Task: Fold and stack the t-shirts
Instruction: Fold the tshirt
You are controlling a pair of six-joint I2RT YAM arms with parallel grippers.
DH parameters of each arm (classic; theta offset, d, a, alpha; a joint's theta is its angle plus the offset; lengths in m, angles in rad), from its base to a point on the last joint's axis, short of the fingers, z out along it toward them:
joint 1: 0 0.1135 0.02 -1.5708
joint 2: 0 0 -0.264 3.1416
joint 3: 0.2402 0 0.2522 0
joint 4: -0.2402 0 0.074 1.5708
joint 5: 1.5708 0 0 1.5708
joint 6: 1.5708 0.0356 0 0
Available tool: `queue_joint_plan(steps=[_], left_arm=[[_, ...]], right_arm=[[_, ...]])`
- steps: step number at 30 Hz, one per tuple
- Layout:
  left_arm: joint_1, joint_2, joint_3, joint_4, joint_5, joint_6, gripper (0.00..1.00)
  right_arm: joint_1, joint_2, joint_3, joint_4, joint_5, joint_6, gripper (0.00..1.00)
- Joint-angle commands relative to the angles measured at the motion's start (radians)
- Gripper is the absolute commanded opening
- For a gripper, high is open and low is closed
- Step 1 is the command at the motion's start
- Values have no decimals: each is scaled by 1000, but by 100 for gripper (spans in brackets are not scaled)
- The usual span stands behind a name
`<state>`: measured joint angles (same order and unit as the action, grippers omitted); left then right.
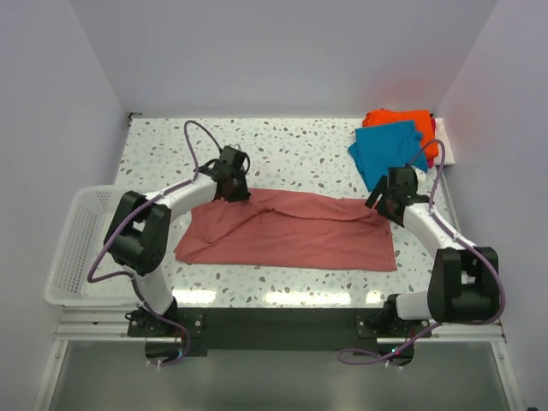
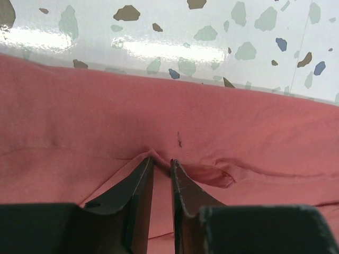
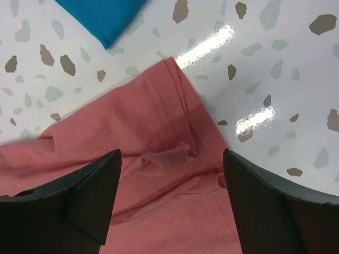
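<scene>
The left claw point(image 2: 161, 161) is pinching the red shirt point(image 1: 291, 229) at its far-left edge. The right claw point(image 3: 172, 153) is hovering wide open, empty, over its far-right corner.

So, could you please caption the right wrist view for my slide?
Right gripper, jaws wide open, above a hemmed corner of the dusty-red t-shirt on the speckled table, teal-blue t-shirt beyond.
</scene>
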<state>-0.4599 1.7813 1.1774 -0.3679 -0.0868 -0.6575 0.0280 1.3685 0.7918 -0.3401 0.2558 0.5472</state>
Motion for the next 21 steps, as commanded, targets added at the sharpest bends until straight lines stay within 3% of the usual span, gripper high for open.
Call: queue_joint_plan(steps=[1,10,14,17,21], left_arm=[[-5,-6,-7,3,-24,21,24],[-8,-3,-12,3,-16,21,15],[-10,-16,-12,1,-7,22,7],[-16,-28,-16,-2,-2,21,0],[-20,-42,-28,3,7,19,0]], right_arm=[[6,1,18,44,-13,16,80],[6,15,1,61,-33,23,52],[4,23,0,67,-38,23,36],[4,27,0,69,-41,25,30],[6,30,-6,73,-44,25,22]])
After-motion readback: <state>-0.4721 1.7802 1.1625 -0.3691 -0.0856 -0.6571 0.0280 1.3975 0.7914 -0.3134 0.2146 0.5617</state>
